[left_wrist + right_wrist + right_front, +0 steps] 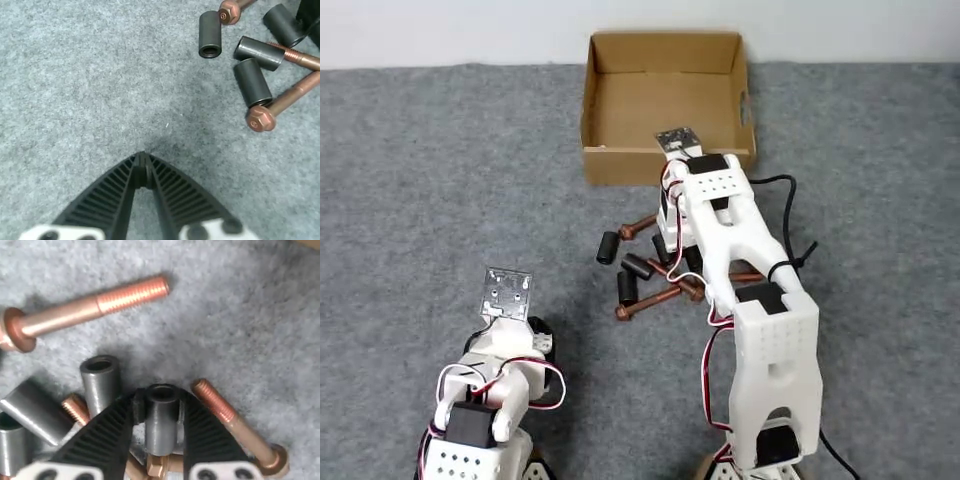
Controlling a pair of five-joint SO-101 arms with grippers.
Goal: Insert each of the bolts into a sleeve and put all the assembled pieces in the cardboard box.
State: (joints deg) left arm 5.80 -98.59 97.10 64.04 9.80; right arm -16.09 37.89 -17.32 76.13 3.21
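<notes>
The right end effector [160, 401] is clamping a dark sleeve [161, 422] between its black fingers [105, 432], down in the middle of the scattered parts. The sleeve is standing upright between the fingers, its open end facing up. A second sleeve [100, 382] is lying just beside it on the grey counter [260, 315]. A copper bolt [235, 427] is lying against the other side, with its threaded end near the fingertip. Another bolt [85, 312] is lying a little apart, beyond the fingertips.

From the high view, the right arm is stretching over the pile, which is sitting near the front wall of the cardboard box [620, 165]. Two loose sleeves [627, 288] and a long bolt [650, 300] are lying at the pile's near edge.

The left end effector [144, 159] is hanging over bare counter with its fingers pressed together. It is well apart from the nearest sleeve [210, 34] and from a hex-headed bolt [287, 100].
</notes>
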